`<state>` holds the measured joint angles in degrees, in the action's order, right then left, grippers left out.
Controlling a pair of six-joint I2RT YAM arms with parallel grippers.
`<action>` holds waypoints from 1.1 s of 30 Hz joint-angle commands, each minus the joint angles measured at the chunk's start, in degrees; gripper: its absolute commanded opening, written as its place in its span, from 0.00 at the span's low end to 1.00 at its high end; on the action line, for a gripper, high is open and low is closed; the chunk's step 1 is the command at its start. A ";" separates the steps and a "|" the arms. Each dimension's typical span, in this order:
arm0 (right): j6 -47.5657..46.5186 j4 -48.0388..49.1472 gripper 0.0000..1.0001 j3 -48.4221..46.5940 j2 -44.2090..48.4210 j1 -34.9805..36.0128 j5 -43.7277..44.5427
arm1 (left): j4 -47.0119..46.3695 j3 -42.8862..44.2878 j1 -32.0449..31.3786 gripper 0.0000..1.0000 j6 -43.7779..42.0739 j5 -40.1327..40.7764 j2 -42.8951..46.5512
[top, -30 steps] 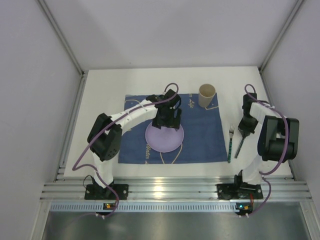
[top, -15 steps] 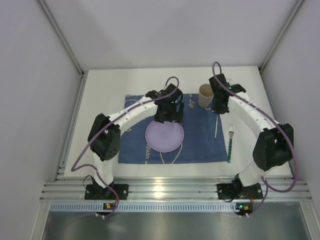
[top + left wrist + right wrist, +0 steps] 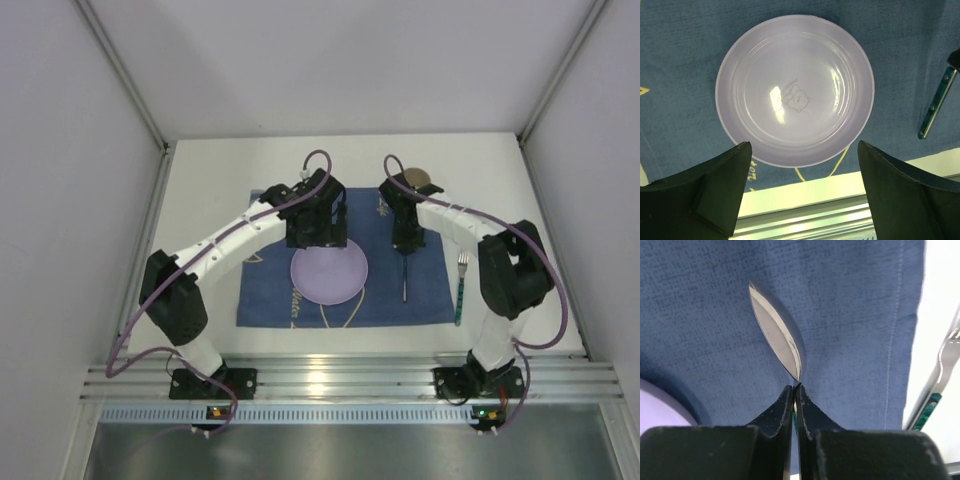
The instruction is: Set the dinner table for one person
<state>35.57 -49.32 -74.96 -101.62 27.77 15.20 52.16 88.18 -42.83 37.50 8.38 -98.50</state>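
Overhead plus two down-facing wrist cameras.
Overhead covers the whole counter [image 3: 200,190]; one camera sits high behind the left pincer [image 3: 804,150], one close behind the right pincer [image 3: 794,386]; both catch its utensil [image 3: 777,335].

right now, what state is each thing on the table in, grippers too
left gripper: open, empty, above the plate
right gripper: shut on the spoon at its neck
spoon: held over the placemat, right of the plate
plate: empty, flat on the placemat
cup: upright at the placemat's far edge, partly hidden by the right arm
fork: lying on the table, just right of the placemat
placemat: spread flat on the table
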 commanded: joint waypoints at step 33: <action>-0.68 3.52 0.64 26.79 19.01 -21.70 -3.07 | -2.15 2.17 -0.15 0.91 -1.55 -2.67 -3.98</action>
<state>34.70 -49.74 -48.03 -81.69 7.94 12.45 51.35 87.77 -42.85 37.41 6.57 -102.78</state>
